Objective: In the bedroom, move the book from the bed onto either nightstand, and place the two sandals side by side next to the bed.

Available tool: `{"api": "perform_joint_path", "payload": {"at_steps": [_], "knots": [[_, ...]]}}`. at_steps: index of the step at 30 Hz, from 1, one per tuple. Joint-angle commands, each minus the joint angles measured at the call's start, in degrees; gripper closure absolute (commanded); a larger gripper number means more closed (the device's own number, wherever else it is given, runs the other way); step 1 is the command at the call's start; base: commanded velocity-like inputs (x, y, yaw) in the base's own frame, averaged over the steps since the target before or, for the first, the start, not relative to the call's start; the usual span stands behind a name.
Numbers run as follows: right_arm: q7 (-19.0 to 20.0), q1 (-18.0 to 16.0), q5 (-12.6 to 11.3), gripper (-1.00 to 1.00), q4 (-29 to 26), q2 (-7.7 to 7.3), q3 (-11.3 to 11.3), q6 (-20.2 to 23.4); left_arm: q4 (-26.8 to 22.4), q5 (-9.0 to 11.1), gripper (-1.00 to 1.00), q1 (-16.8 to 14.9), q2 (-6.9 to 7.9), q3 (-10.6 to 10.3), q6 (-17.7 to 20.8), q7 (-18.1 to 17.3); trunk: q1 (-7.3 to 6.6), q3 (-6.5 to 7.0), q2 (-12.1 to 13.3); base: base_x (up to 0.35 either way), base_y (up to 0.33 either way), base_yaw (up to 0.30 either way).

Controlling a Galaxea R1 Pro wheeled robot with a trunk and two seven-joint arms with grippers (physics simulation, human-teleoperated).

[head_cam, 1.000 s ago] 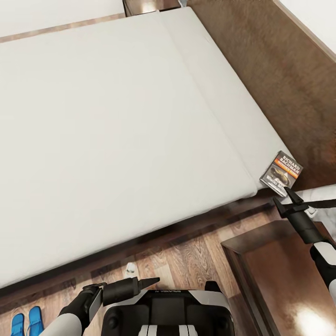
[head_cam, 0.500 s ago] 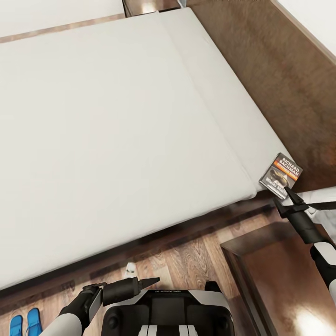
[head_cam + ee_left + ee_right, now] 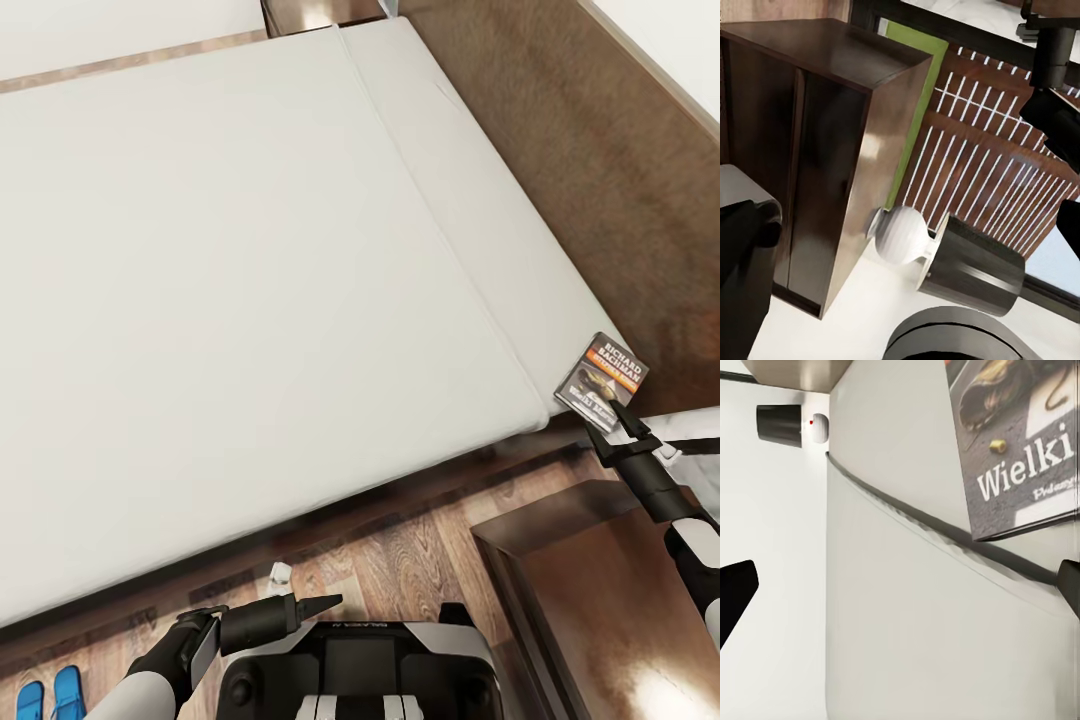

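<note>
The book (image 3: 603, 374), dark with white "Richard Bachman" text, lies at the near corner of the bed's (image 3: 250, 300) pale mattress, beside the headboard (image 3: 600, 180). My right gripper (image 3: 604, 418) is open right at the book's near edge, one fingertip overlapping it. The right wrist view has the book (image 3: 1020, 442) close ahead, between and beyond the spread fingertips (image 3: 735, 594). The two sandals (image 3: 50, 695), bright blue, lie side by side on the floor by the bed. My left gripper (image 3: 318, 603) hovers open in front of my trunk, holding nothing.
A nightstand (image 3: 610, 610) with a glossy reddish-brown top stands under my right arm, beside the bed; it also shows in the left wrist view (image 3: 832, 150). A second nightstand (image 3: 320, 12) sits at the bed's far side. A small white part of my left gripper shows against the wood floor.
The view has shifted slightly, so the sandals sit lower in the picture. My right gripper is still at the book's near edge. The left arm has not moved.
</note>
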Motion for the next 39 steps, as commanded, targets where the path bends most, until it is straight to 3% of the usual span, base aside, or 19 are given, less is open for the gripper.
{"api": "perform_joint_path", "payload": {"at_steps": [1,39], "knots": [[0.0,0.0,-0.4,-1.0,0.0,0.01,0.0,0.5,-0.1,-0.6,-1.0,0.0,-0.07,0.5,0.6,-0.3,0.23,-0.21,-0.4,0.0,0.0,0.0],[0.0,0.0,-0.4,-1.0,0.0,-0.01,0.0,0.5,-0.1,-0.6,-1.0,0.0,-0.07,0.5,0.6,-0.3,8.57,-7.03,-15.7,0.0,0.0,0.0]]}}
